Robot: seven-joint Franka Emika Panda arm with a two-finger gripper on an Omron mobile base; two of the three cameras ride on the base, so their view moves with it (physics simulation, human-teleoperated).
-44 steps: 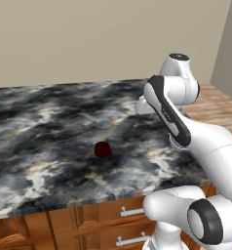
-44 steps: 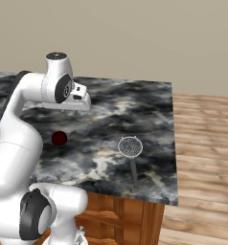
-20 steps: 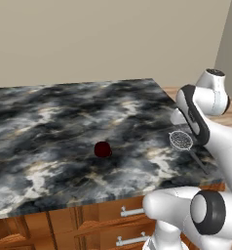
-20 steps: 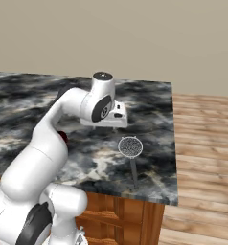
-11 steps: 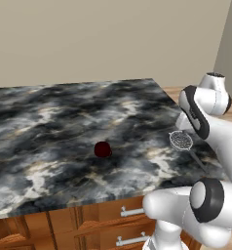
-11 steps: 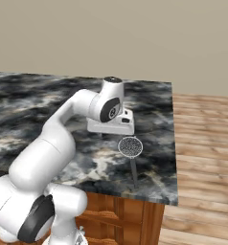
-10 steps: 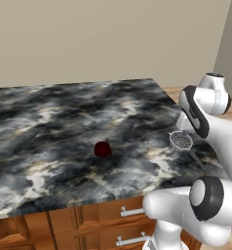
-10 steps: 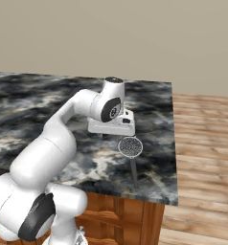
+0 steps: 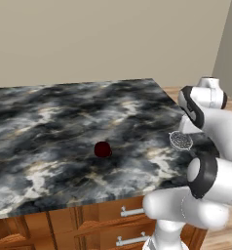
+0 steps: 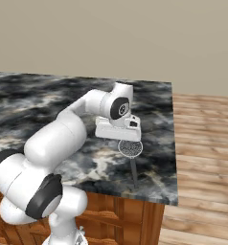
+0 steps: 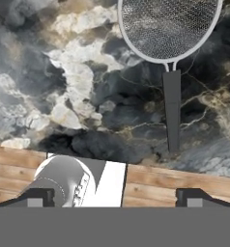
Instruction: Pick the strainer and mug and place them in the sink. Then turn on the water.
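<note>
The strainer lies on the dark marbled counter near its right front corner, its thin handle pointing at the front edge. In the hand view its mesh bowl fills the top and its handle runs down toward me. My gripper hovers just above the strainer and is open, its fingertips set wide apart with nothing between them. The maroon mug stands alone mid-counter, well left of the strainer. The sink is out of view.
The counter's right edge and front edge run close by the strainer, with wooden floor beyond. Wood cabinet drawers sit under the counter. A beige wall backs it.
The arm has swung right, away from the mug's side of the counter, and come down over the strainer. The jaws have stayed open; the mug and strainer have not moved.
</note>
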